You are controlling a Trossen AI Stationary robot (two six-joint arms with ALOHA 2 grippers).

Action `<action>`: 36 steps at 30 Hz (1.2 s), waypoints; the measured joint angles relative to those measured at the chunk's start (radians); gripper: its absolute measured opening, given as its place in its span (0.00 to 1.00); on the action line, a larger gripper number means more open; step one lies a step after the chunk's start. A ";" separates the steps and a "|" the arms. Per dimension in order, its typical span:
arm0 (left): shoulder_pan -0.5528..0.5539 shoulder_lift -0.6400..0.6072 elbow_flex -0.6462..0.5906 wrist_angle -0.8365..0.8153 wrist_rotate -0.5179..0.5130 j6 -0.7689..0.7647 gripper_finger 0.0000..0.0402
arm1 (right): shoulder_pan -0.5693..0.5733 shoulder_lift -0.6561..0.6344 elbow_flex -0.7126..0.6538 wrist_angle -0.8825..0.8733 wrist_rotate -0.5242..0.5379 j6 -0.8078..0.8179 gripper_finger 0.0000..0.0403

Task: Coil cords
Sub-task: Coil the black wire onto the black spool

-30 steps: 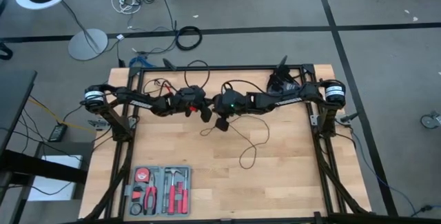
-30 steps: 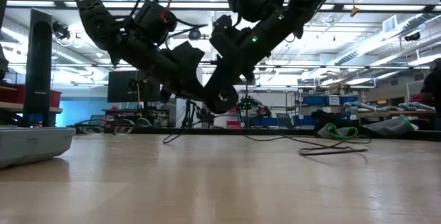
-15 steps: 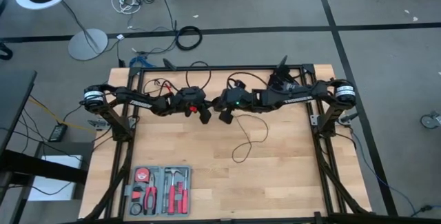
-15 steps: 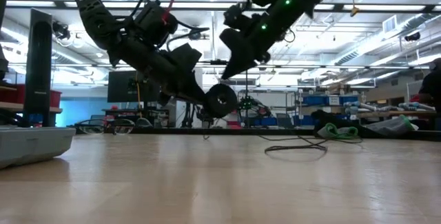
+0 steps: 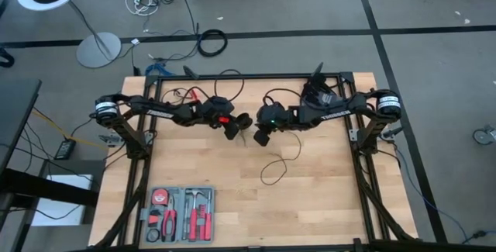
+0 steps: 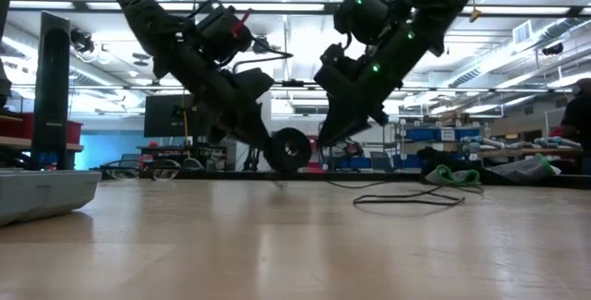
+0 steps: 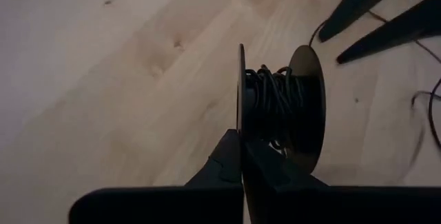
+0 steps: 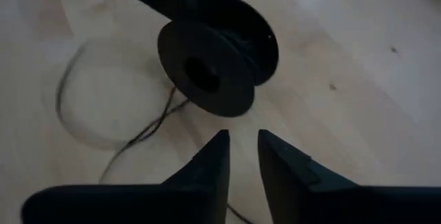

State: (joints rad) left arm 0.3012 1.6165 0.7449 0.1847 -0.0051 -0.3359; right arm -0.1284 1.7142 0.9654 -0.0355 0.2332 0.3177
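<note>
High view: wooden counter (image 5: 310, 198) inside a black frame. Left gripper (image 5: 232, 127) near centre, fingers together, clamped on a small black spool (image 5: 239, 122). Right gripper (image 5: 261, 137) just beside it at 3 o'clock, fingers slightly apart, holding nothing. Thin black cord (image 5: 279, 163) trails in a loose loop toward 5 o'clock of the spool. Tool tray (image 5: 180, 214) at the counter's 7 o'clock corner.

Low view: spool (image 6: 290, 149) hangs just above the counter (image 6: 295, 245), rim facing the camera; loose cord (image 6: 406, 198) lies flat at its 4 o'clock.

Left wrist view: left gripper (image 7: 241, 162) pinches one flange; cord windings (image 7: 275, 100) sit between the two flanges.

Right wrist view: right gripper (image 8: 242, 151) parted, near the spool (image 8: 217, 62), not touching; slack cord (image 8: 89, 120) curves on the counter.
</note>
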 joint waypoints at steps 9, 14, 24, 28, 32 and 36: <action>0.016 0.000 0.063 -0.132 -0.021 0.069 0.00 | 0.003 -0.006 -0.033 0.039 -0.041 0.020 0.26; 0.020 -0.001 0.063 -0.165 -0.043 0.098 0.00 | 0.020 -0.009 -0.033 0.060 -0.046 0.020 0.24; 0.020 -0.001 0.063 -0.127 -0.070 0.100 0.00 | 0.055 -0.010 -0.033 0.142 -0.047 0.020 0.25; 0.019 -0.001 0.063 -0.122 -0.053 0.100 0.00 | 0.056 -0.010 -0.033 0.135 -0.046 0.005 0.25; 0.019 -0.020 0.062 -0.123 -0.025 0.109 0.00 | 0.054 -0.010 -0.033 0.116 -0.018 -0.021 0.25; 0.018 -0.100 0.062 -0.137 -0.026 0.139 0.00 | 0.052 -0.018 -0.033 0.066 -0.009 -0.050 0.25</action>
State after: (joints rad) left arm 0.3187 1.5168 0.8074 0.0482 -0.0316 -0.1972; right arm -0.0761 1.6966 0.9329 0.0306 0.2238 0.2680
